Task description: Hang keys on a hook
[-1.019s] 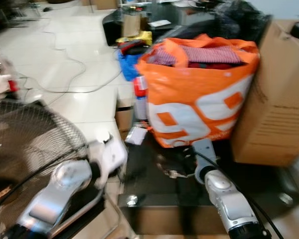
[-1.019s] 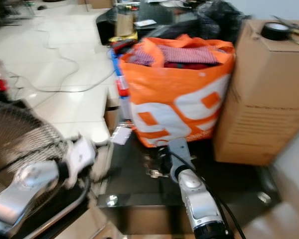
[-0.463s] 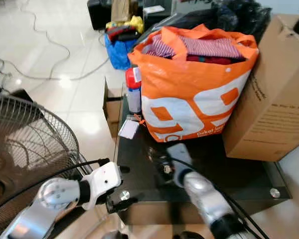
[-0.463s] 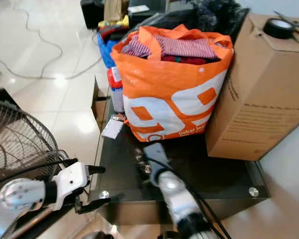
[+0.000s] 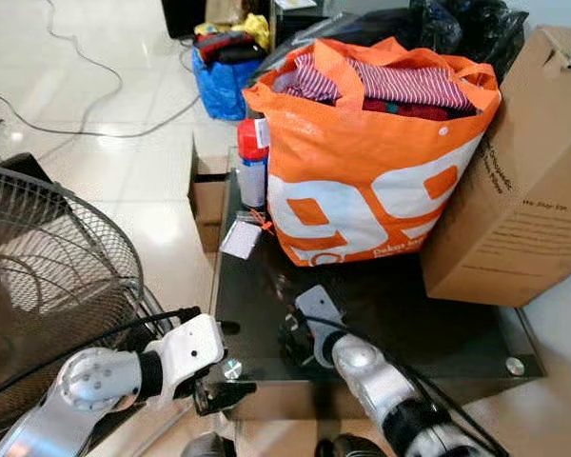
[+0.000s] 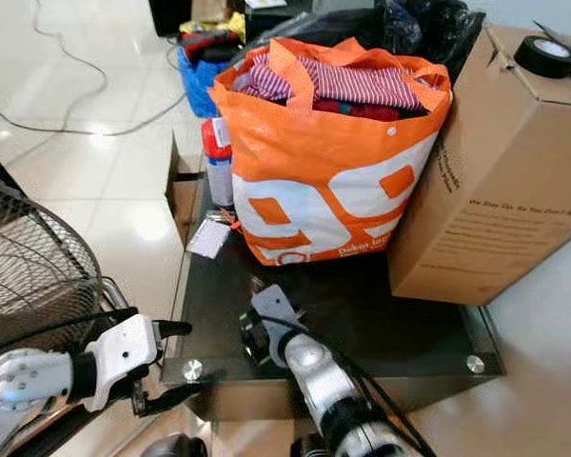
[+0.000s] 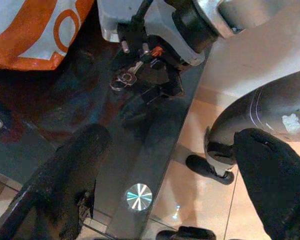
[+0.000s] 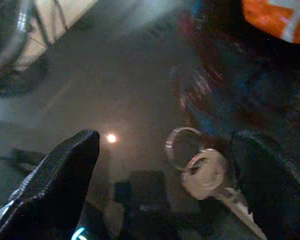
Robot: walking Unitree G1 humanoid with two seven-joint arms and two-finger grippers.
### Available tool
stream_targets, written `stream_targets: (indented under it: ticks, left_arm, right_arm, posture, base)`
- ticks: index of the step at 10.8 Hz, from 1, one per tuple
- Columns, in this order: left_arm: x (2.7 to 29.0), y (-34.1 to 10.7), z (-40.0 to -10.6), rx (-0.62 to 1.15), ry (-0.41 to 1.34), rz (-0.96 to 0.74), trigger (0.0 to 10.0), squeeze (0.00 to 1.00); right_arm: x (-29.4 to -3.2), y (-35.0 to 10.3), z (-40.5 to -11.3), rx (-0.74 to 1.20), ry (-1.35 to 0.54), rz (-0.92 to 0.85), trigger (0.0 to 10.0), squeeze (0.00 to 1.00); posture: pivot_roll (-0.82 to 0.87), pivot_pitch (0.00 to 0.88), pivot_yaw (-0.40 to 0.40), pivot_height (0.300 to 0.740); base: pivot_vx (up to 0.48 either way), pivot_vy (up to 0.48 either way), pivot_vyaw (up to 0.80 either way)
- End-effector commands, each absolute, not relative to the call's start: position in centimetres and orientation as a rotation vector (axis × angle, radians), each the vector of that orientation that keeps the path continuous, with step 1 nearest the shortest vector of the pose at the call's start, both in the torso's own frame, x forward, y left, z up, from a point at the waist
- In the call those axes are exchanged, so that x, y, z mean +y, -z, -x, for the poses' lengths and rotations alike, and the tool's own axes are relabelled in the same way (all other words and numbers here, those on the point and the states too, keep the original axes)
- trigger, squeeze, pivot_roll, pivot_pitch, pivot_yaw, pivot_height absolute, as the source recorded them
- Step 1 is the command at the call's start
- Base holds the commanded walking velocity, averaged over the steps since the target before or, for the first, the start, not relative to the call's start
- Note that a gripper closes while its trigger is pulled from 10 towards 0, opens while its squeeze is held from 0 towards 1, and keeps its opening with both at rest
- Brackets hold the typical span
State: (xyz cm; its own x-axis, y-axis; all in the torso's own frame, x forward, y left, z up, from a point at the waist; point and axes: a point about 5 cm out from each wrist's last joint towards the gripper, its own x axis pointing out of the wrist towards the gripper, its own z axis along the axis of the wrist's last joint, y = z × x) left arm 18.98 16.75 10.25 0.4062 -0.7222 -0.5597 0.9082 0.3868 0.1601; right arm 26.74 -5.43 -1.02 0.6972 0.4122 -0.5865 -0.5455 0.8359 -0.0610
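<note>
Big orange bag (image 5: 371, 171) and a cardboard box (image 5: 514, 181) take up the back of the dark glass table (image 5: 438, 324), with a fan (image 5: 48, 276) off to the robot's left. Right gripper (image 8: 165, 165) is down at the table with its fingers spread, and the keys (image 8: 202, 170) lie on the glass between them, not gripped yet. Left gripper (image 7: 165, 175) hovers spread by the table edge. No hook anywhere I can see, so I'd say the job's barely started: grab, carry and hang all remain.
</note>
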Motion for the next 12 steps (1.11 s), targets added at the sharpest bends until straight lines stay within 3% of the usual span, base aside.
stream_targets:
  ticks: [1,2,3,4,12]
  left_arm:
    - [16.76,-10.49,-18.72,0.436,1.076,-0.481,10.0,0.00]
    - [16.72,-10.49,-18.58,0.438,1.073,-0.478,10.0,0.00]
    - [16.71,-10.54,-18.57,0.437,1.069,-0.476,10.0,0.00]
    - [16.71,-10.57,-18.59,0.438,1.070,-0.476,10.0,0.00]
    - [16.64,-10.68,-19.07,0.432,1.074,-0.484,10.0,0.00]
  right_arm:
    - [-6.02,1.46,-26.75,0.624,-0.489,0.236,10.0,0.00]
    - [-6.11,1.55,-26.88,0.633,-0.457,0.203,7.5,0.00]
    - [-6.00,1.56,-26.94,0.630,-0.447,0.193,1.5,0.00]
    - [-6.04,1.63,-26.98,0.632,-0.437,0.208,0.0,0.00]
    - [-6.07,1.73,-27.23,0.641,-0.430,0.185,0.0,0.00]
  posture:
    - [0.01,0.144,-0.052,0.740]
    - [0.01,0.139,-0.054,0.740]
    - [0.01,0.137,-0.053,0.740]
    - [0.01,0.136,-0.051,0.740]
    - [0.01,0.111,-0.040,0.740]
  base:
    - [0.000,0.000,0.00]
    - [0.000,0.000,0.00]
    - [0.000,0.000,0.00]
    - [0.000,0.000,0.00]
    - [0.000,0.000,0.00]
